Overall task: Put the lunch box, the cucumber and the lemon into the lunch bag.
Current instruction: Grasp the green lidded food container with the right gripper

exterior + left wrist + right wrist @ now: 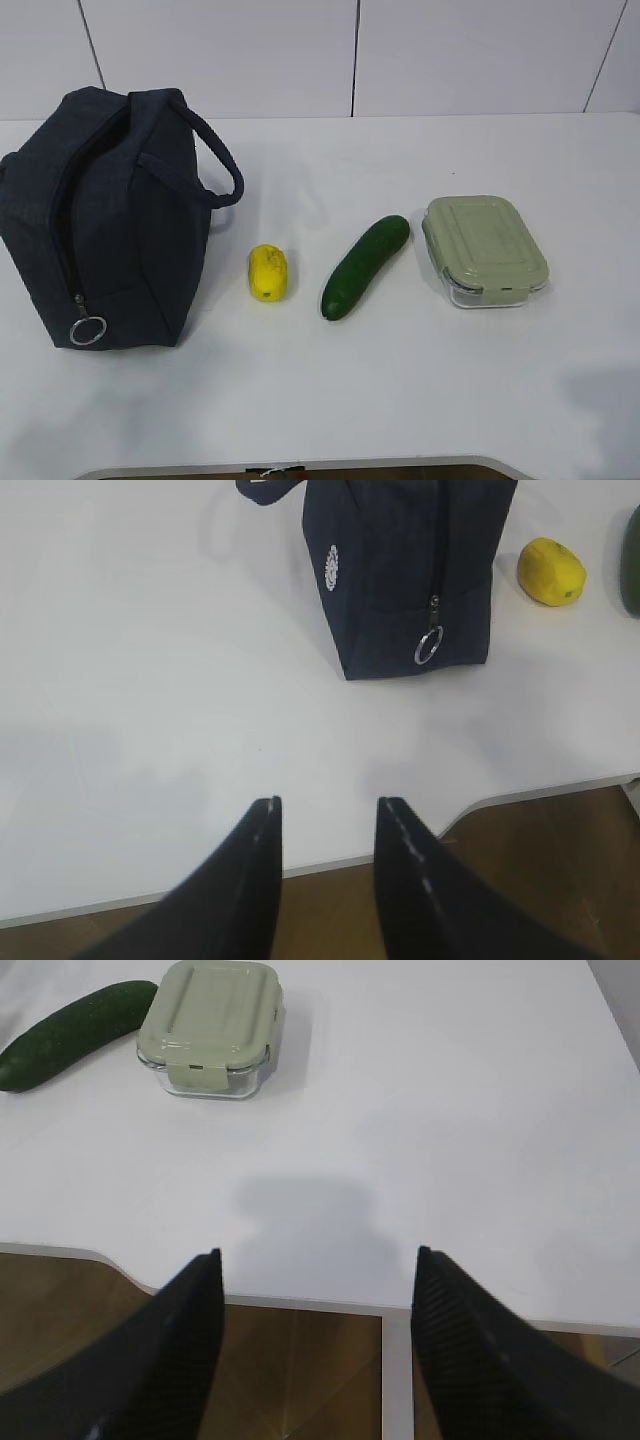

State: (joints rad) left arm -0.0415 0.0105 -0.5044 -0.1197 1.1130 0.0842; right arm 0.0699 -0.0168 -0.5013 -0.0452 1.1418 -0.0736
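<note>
1. The lunch bag (105, 220) stands on the white table (400, 390) at about 9 o'clock in the exterior view. Its zipper seems closed, with the metal ring pull (87, 330) hanging at the low end near the table.
2. The lemon (268, 273) lies just beside the bag, at its 3 o'clock side, not touching it.
3. The cucumber (365, 266) lies further to 3 o'clock, slanted, its far tip pointing to about 1 o'clock, toward the lunch box.
4. The lunch box (485, 249) sits near that tip, with its sage-green lid clipped on.
5. The left gripper (326, 825) hangs over the near table edge, at 6 o'clock from the bag, jaws a little apart and grasping nothing.
6. The right gripper (315, 1270) hangs over the near edge at 5 o'clock from the lunch box, jaws wide apart, also empty.
7. I judge that no item is packed yet. The next move probably calls for opening the bag by the ring pull.
</note>
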